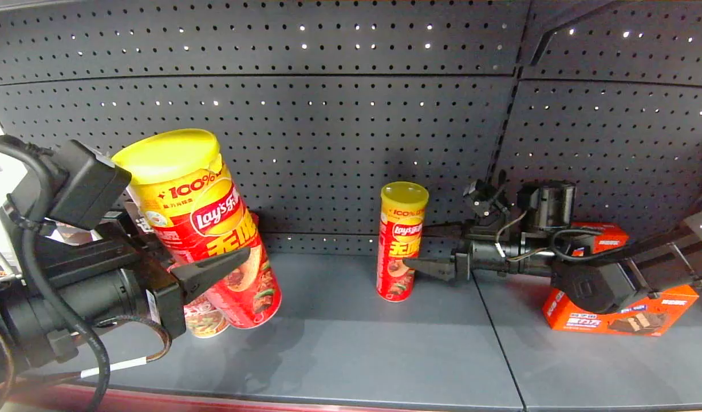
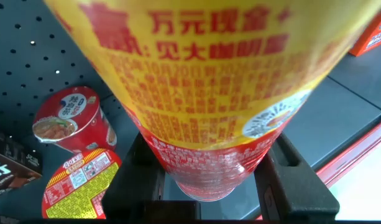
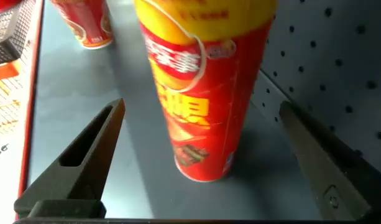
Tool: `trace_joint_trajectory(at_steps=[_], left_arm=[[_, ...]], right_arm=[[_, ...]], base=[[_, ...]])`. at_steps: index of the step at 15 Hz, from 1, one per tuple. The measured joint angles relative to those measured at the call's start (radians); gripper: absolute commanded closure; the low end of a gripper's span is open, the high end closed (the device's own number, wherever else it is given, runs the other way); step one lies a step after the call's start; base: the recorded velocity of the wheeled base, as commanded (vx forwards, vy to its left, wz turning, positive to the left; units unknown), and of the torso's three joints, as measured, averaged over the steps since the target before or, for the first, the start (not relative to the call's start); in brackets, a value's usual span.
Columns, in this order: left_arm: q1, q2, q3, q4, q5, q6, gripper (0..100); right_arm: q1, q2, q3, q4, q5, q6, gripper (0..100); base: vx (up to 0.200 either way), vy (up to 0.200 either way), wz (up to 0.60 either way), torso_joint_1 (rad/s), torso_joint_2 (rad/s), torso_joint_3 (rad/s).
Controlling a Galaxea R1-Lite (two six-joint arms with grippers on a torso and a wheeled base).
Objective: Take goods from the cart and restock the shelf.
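Step in hand: the placing step is looking under way, with a can being brought in to the shelf (image 1: 351, 343) for setting down.
Left hand: the left hand (image 2: 209, 183) is clenching the held can (image 1: 205, 229) low on its body, one finger on each side.
Held can: it is leaning, its yellow lid tipping toward the robot's left, over the left part of the shelf; whether its base is touching the board I cannot tell.
Right hand: the right hand (image 3: 201, 112) is lying open, its fingers spreading to either side of the standing can (image 1: 399, 246) and looking clear of its wall.
Standing can: it is standing upright mid-shelf, close to the pegboard back (image 1: 328, 143), and is looking already stocked.
Next move: the left arm is likely needing to bring the held can upright, lower it flat, then let go; the right hand is likely needing to move further in around the standing can and close on it.
Crowding: cup noodles (image 2: 72, 121) are sitting just behind and beside the held can, so a swing that way is risking a knock.
Open room: bare board is lying between the two cans and toward the red front lip (image 1: 213, 400).
Far side: orange boxes (image 1: 620, 315) are lying to the right, beneath the right arm.
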State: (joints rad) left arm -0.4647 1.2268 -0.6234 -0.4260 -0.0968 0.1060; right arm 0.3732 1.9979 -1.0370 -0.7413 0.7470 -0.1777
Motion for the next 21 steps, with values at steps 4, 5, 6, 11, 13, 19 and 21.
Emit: trace_joint_trajectory(at_steps=[4, 5, 6, 11, 13, 19, 21], left_arm=[[0.0, 0.003, 0.004, 0.0, 0.0, 0.0, 100], [0.0, 0.004, 0.006, 0.0, 0.0, 0.0, 100], [0.0, 0.004, 0.008, 0.0, 0.0, 0.0, 100], [0.019, 0.004, 0.012, 0.0, -0.003, 0.0, 100], [0.021, 0.005, 0.013, 0.001, -0.002, 0.0, 100], [0.02, 0.003, 0.026, -0.002, -0.003, 0.0, 100], [0.02, 0.001, 0.025, -0.004, -0.003, 0.001, 100]], right_arm=[[0.01, 0.074, -0.051, -0.003, 0.0, -0.001, 0], [0.014, 0.089, -0.062, -0.008, 0.0, 0.0, 0], [0.018, 0.107, -0.076, -0.013, 0.001, 0.0, 0], [0.037, 0.19, -0.153, -0.018, 0.002, 0.0, 0], [0.04, 0.209, -0.165, -0.018, 0.002, 0.0, 100], [0.076, 0.135, -0.094, -0.015, -0.058, 0.002, 100], [0.108, 0.075, -0.031, -0.01, -0.117, 0.008, 100]], base=[[0.0, 0.0, 0.0, 0.0, 0.0, 0.0], [0.0, 0.0, 0.0, 0.0, 0.0, 0.0], [0.0, 0.0, 0.0, 0.0, 0.0, 0.0], [0.0, 0.0, 0.0, 0.0, 0.0, 0.0], [0.0, 0.0, 0.0, 0.0, 0.0, 0.0], [0.0, 0.0, 0.0, 0.0, 0.0, 0.0], [0.0, 0.0, 0.0, 0.0, 0.0, 0.0]])
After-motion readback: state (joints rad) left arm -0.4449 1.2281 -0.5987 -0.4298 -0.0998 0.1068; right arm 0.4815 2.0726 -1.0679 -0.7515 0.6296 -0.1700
